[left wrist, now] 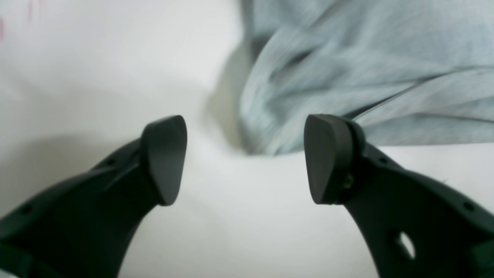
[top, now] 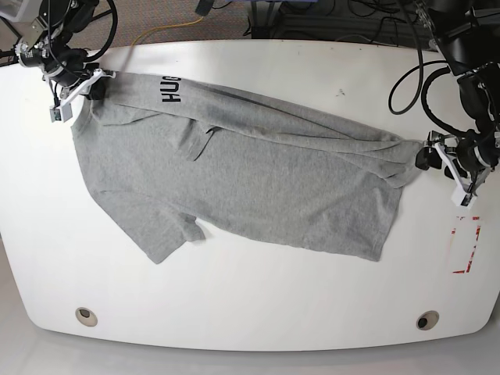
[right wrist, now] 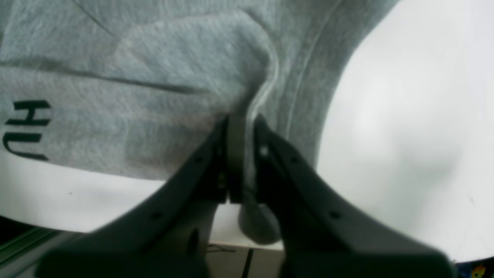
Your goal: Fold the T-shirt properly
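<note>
Our right fingers (right wrist: pixel 241 154) clamp a fold of the grey T-shirt (top: pixel 250 172) at the far left of the white surface (top: pixel 258 297). Our left fingers (left wrist: pixel 245 158) stand apart beside its right edge, holding nothing.

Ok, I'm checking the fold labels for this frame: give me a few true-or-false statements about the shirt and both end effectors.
1. The right end effector is clamped on a fold of the T-shirt. True.
2. The left end effector is shut on the shirt. False: its jaws stand apart with no fabric between them.
3. The T-shirt is folded into a neat rectangle. False: it lies spread out and creased on the white table.
4. Black lettering shows near the right end effector. True.
5. A red-outlined rectangle is marked on the table near the left arm. True.
</note>
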